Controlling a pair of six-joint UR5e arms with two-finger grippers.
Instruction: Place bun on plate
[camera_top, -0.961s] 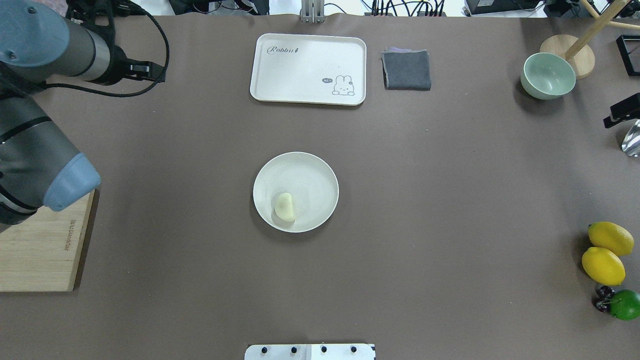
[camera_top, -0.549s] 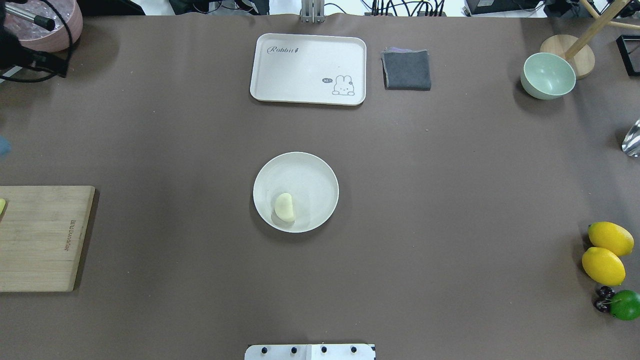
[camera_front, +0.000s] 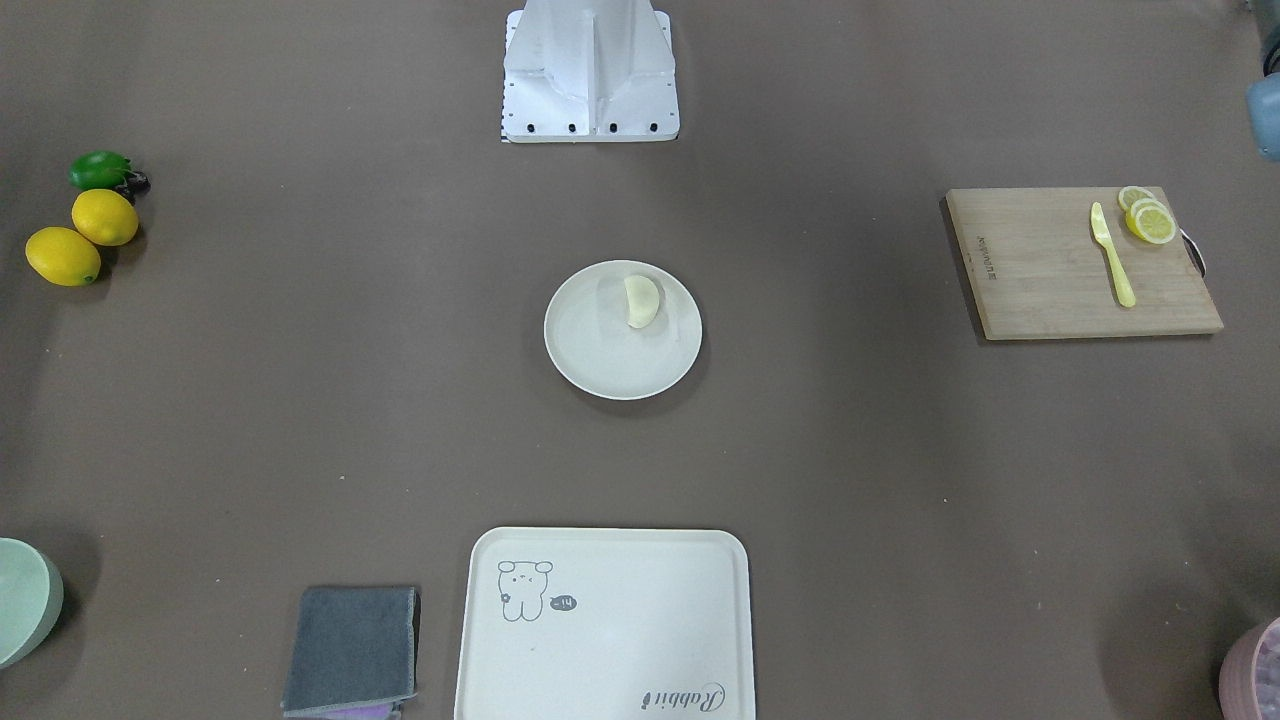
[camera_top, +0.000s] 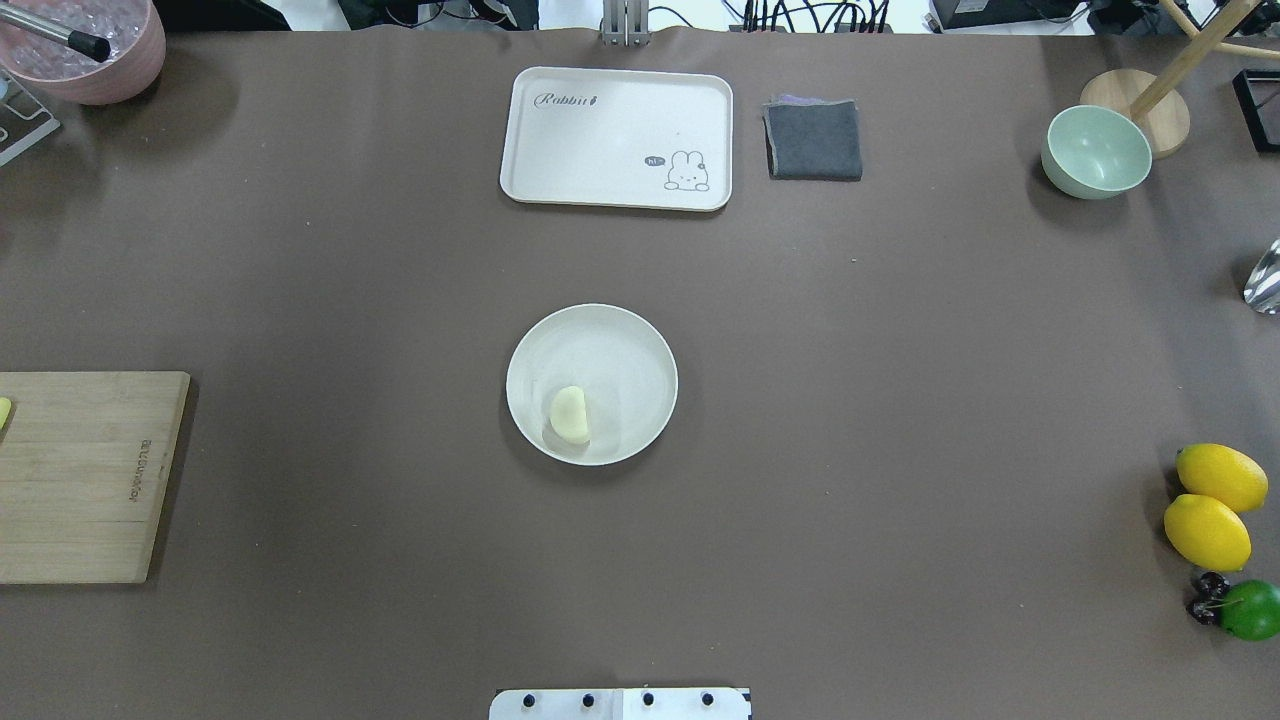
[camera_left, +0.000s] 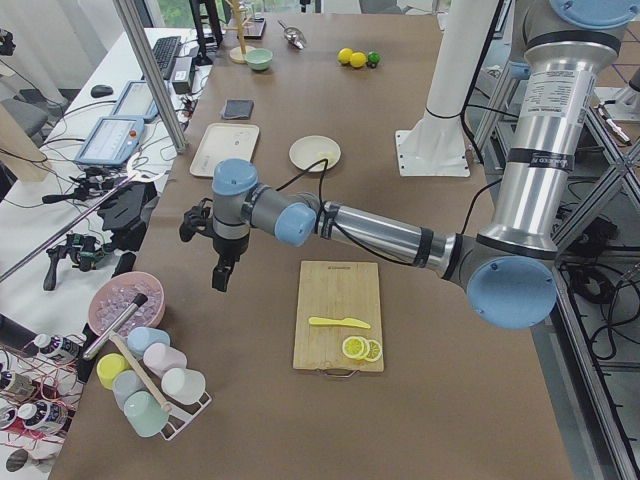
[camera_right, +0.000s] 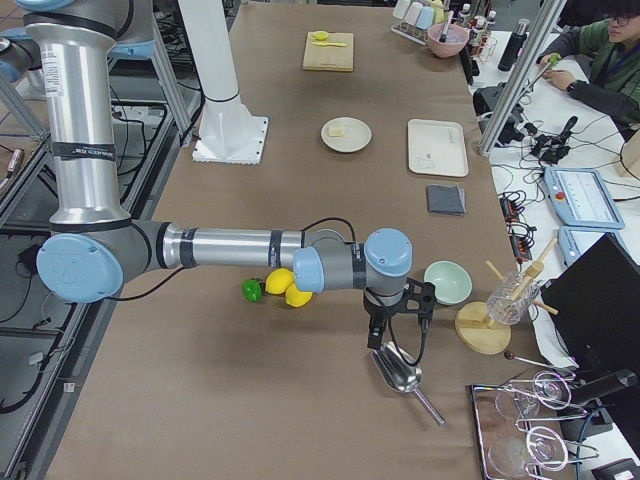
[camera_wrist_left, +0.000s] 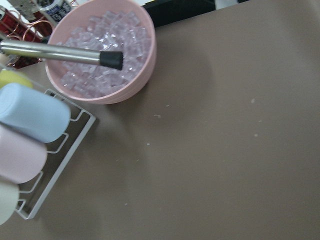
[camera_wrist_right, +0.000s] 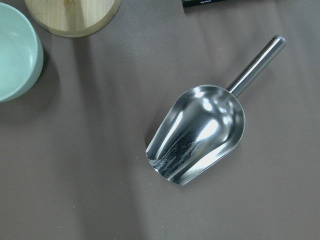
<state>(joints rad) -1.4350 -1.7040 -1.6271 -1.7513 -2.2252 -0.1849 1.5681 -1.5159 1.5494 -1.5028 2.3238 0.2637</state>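
Located the small pale cream half-moon bun (camera_top: 569, 414) on the round cream-white shallow plate (camera_top: 630, 345), lying off-centre by the rim, on the plate's left-pincer side. Found bun and plate well apart from both pincers, roughly midway between them along the table. Observed the left pincer (camera_left: 220, 282) pointing straight down above the bare brown table covering (camera_top: 900, 400), clear of the surface. Could not tell the opening of its jaws, having only a side view of it, but found them empty. Noted, just beside this pincer, a round pink bowl (camera_wrist_left: 146, 75) filled with pale ice cubes (camera_wrist_left: 125, 30), with a black-tipped steel handle (camera_wrist_left: 60, 53) resting across the cubes. Noted next to that bowl a white wire rack (camera_wrist_left: 60, 150) carrying pastel cups (camera_wrist_left: 32, 114) laid on their sides. Noted, on the pincer's robot side, a rectangular wooden cutting board (camera_left: 338, 295) bearing a yellow plastic knife (camera_left: 338, 322) and yellow lemon slices (camera_left: 360, 349). Observed the right pincer (camera_right: 378, 335) hanging well above a shiny steel scoop (camera_wrist_right: 200, 132) lying on the table with its hollow upward. Could not tell its opening either, for the same reason, but found its jaws empty too. Recorded a pale green bowl (camera_wrist_right: 12, 50) and a round wooden stand base (camera_wrist_right: 72, 15) near this pincer, plus two yellow lemons (camera_right: 290, 287) and a green lime (camera_right: 252, 290) on its robot side.
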